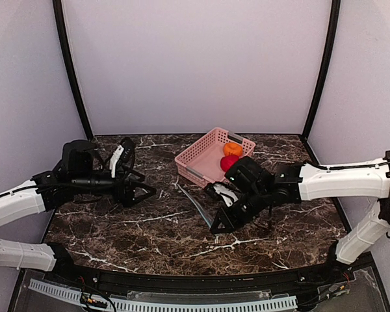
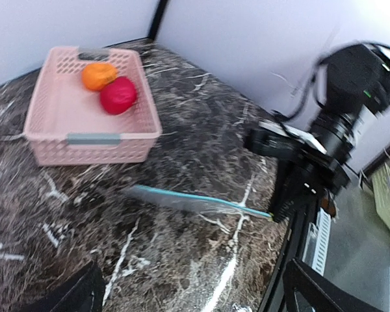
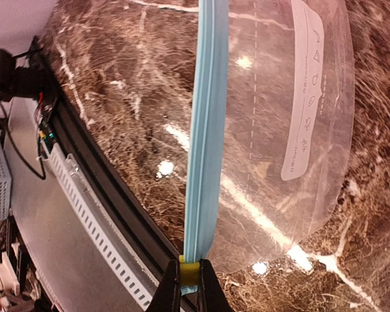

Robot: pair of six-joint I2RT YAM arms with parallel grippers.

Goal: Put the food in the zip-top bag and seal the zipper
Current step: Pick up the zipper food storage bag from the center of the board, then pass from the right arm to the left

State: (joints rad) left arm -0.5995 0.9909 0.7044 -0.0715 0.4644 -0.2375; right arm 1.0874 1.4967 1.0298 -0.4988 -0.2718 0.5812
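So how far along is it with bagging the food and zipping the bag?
Early on. Nothing looks done yet: the orange food and red food both lie in the pink basket. In hand: the right gripper pinches one end of the zipper, holding the zip-top bag. The left gripper is open, holding nothing. Left: get both foods into the bag, then seal the zipper.

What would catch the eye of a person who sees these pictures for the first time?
First, the pink basket at the back of the dark marble table, with an orange food and a red food inside. Then the right claw, shut on the teal zipper of a clear bag in front of the basket.
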